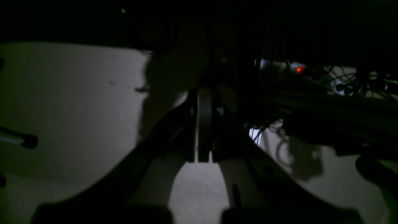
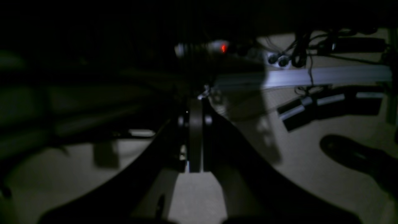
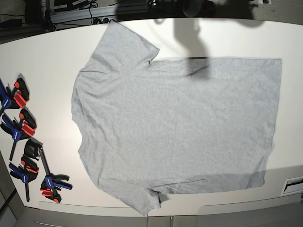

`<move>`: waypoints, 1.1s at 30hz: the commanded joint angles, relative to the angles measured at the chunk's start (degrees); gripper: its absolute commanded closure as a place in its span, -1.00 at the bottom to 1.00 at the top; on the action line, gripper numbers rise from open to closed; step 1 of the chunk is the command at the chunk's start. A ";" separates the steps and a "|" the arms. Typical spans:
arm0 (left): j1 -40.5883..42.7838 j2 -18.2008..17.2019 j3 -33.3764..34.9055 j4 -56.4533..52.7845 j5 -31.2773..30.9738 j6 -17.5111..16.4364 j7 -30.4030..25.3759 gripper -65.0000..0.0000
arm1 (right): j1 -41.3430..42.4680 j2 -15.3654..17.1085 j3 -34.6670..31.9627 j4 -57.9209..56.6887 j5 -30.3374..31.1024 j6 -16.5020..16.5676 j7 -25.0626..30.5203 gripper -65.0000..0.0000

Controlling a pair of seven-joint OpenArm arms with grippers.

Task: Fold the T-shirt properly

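Note:
The T-shirt (image 3: 175, 127) is light heather-grey and lies spread flat on the white table (image 3: 47, 61), plain side up. Its neck points left and its hem right, with one sleeve (image 3: 124, 45) at the far edge and the other (image 3: 144, 201) at the near edge. Neither gripper shows in the base view. In the dim left wrist view my left gripper (image 1: 202, 96) is shut with nothing in it, over pale floor. My right gripper (image 2: 196, 104) looks the same in the right wrist view: fingers pressed together, holding nothing. No cloth shows in either wrist view.
Several red, blue and black clamps (image 3: 23, 142) lie along the table's left edge. Both wrist views show a power strip with a red light (image 1: 299, 69) (image 2: 223, 48), tangled cables (image 1: 357, 84) and a metal rail (image 2: 326, 76). A dark shadow falls on the table's far edge (image 3: 189, 28).

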 commanded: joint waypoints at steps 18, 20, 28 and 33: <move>1.44 -5.42 -4.83 10.05 -5.92 -18.25 12.57 1.00 | 2.80 -7.28 42.93 28.06 48.17 26.27 -19.80 1.00; 1.42 -5.42 -4.83 10.08 -5.90 -18.29 12.55 1.00 | 5.77 -9.60 47.45 27.10 52.87 28.63 -23.91 1.00; 1.42 -5.38 -4.83 10.08 -5.90 -18.27 12.09 1.00 | 8.17 -15.34 50.21 24.87 47.34 28.37 -22.69 1.00; 1.44 -5.33 -4.83 10.05 -5.88 -18.27 10.69 1.00 | 9.01 -18.95 49.90 24.87 37.42 28.37 -21.81 1.00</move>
